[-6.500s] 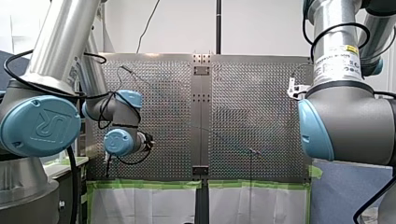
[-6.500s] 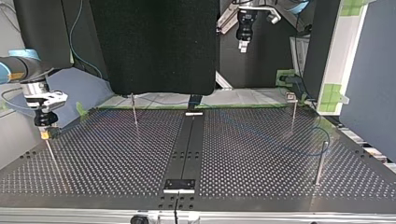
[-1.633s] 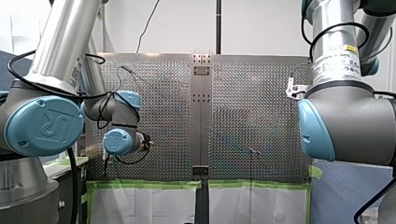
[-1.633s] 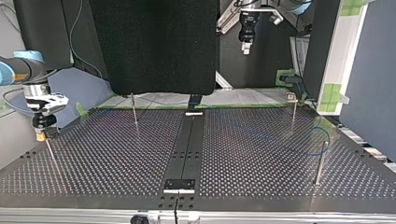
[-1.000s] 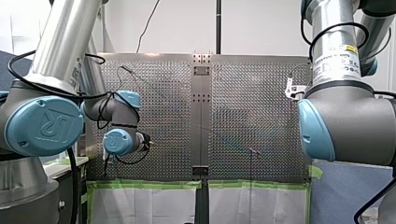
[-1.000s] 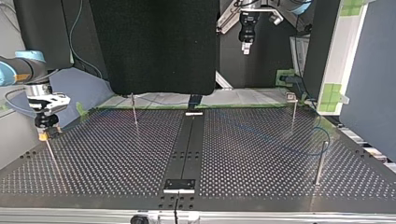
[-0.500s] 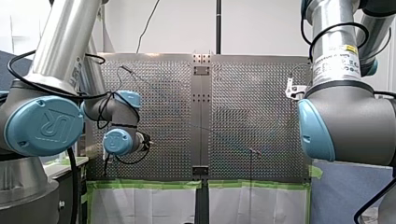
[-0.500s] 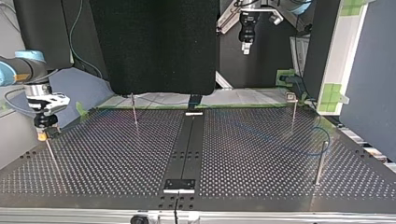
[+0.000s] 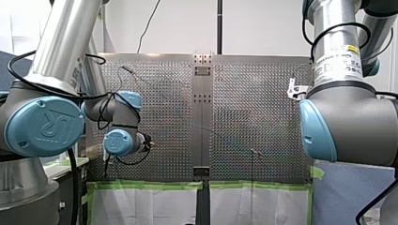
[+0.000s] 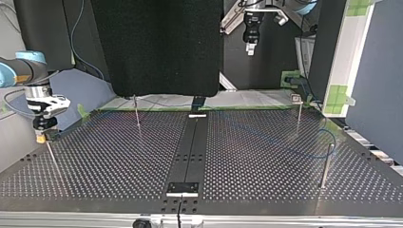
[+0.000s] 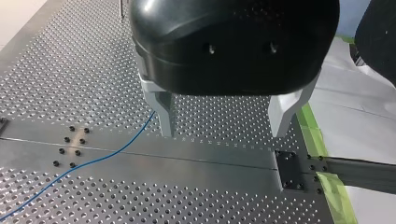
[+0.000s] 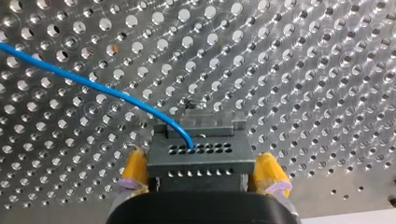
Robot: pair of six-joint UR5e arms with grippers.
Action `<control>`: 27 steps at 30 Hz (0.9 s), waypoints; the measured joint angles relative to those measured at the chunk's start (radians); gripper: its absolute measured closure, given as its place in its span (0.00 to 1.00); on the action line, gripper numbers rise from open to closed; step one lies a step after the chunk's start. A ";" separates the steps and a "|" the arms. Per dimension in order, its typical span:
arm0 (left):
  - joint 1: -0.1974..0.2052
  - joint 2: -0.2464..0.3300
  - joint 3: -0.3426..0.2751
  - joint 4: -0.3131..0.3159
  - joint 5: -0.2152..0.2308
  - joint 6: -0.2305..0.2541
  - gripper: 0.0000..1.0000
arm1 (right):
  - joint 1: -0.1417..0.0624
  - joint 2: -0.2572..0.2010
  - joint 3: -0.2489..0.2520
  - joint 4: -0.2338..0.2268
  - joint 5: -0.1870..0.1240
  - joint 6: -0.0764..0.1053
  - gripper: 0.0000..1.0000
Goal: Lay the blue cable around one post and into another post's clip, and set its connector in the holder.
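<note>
1. Connector (image 12: 198, 161): dark grey block w/ rows of small holes. It sits btwn the yellow pads (image 12: 134, 169) of my right claw (image 12: 201, 155), at their tips.
2. Blue cable (image 12: 93, 84) goes into the connector's upper face, then arcs away over the perforated bench (image 12: 303, 70).
3. Right claw: clamped on the connector, one pad against each side.
4. Top view: right claw is at the far left, pointing down, just above the tip of the left-edge post (image 10: 51, 159). Whether the connector touches that post, can't tell.
5. Same view: the cable shows faintly across the bench's right half & curves close by the right-side post (image 10: 326, 164). Wrapped round it or not, can't tell.
6. Left claw (image 11: 224, 125): metal fingers (image 11: 164, 114) well apart, nothing btwn them, up off the bench. The cable lies on the bench beside one finger & crosses the plain centre strip (image 11: 210, 156).
7. Top view: left claw hangs high, right of centre, well apart from the right claw.
</note>
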 joint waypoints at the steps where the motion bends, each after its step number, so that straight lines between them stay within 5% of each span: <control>1: 0.000 0.000 0.000 0.000 0.000 0.000 0.00 | 0.000 0.000 0.000 0.000 0.002 0.000 0.00; 16: 0.003 0.000 0.000 0.000 0.000 0.000 0.00 | -0.001 0.000 0.000 0.013 0.065 0.001 0.00; 27: 0.003 0.000 0.000 0.000 0.000 0.000 0.00 | -0.003 0.000 0.000 0.034 0.162 0.001 0.00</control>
